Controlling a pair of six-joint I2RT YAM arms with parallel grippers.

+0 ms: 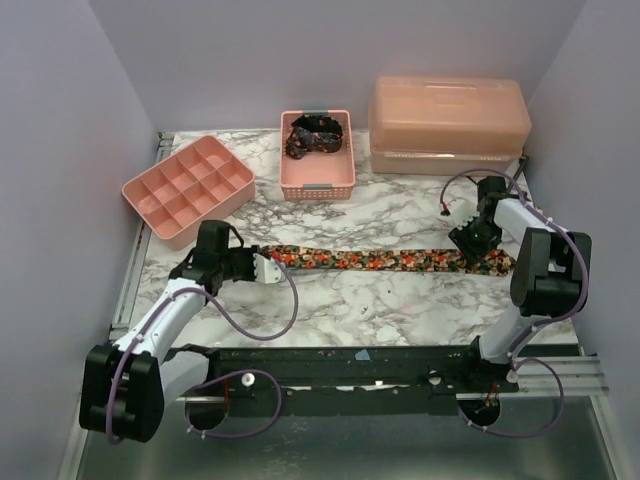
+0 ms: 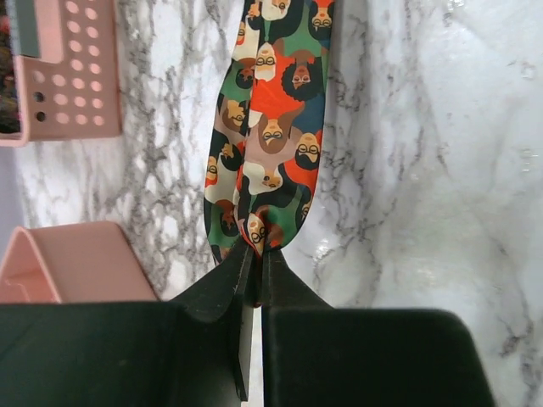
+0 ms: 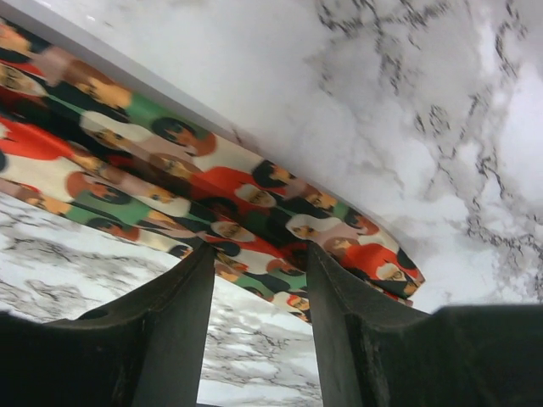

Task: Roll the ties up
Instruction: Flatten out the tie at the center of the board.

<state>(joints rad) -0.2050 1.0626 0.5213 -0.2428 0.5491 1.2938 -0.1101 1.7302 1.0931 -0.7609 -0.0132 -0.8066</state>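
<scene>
1. My left pincer (image 2: 257, 250): pressed together, pinching the narrow end of the printed necktie (image 1: 380, 260).
2. My right pincer (image 3: 259, 254): fingers spread, straddling the edge of that tie's wide end.
3. Ties, two: the printed necktie stretched flat across the table between my pincers; a dark tie (image 1: 315, 135) bundled in the basket.
4. Surface, one: grey-veined white marble table (image 1: 400, 300).
5. Pink containers, three: perforated basket (image 1: 317, 185), divided tray (image 1: 188, 186) on its left, lidded box (image 1: 447, 125) on its right.
6. Room: plain lilac walls (image 1: 60, 150) on three sides.
</scene>
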